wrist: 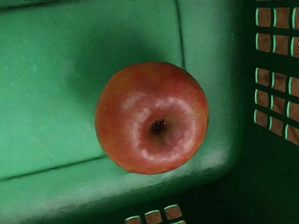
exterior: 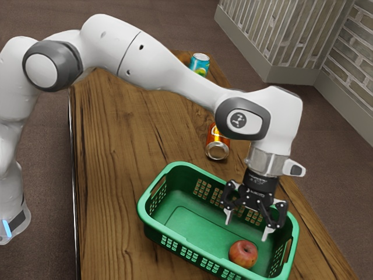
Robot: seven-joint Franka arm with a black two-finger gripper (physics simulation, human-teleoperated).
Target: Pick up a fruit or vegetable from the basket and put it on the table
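Note:
My gripper [exterior: 247, 231] hangs over the green basket [exterior: 175, 233], its two fingertips spread well apart with nothing between them. A red apple [exterior: 243, 254] rests on the basket floor, below the fingertips and near the end at the exterior view's right. In the wrist view the same apple [wrist: 152, 117] lies under my hand on the green floor of the basket [wrist: 56, 112], close to a corner with slotted walls. The brown wooden table [exterior: 111, 175] holds the basket.
An orange can [exterior: 218, 143] lies on the table just behind the basket. Farther back, a blue-green can [exterior: 199, 63] stands close to the table's far edge. The basket's raised walls surround the apple.

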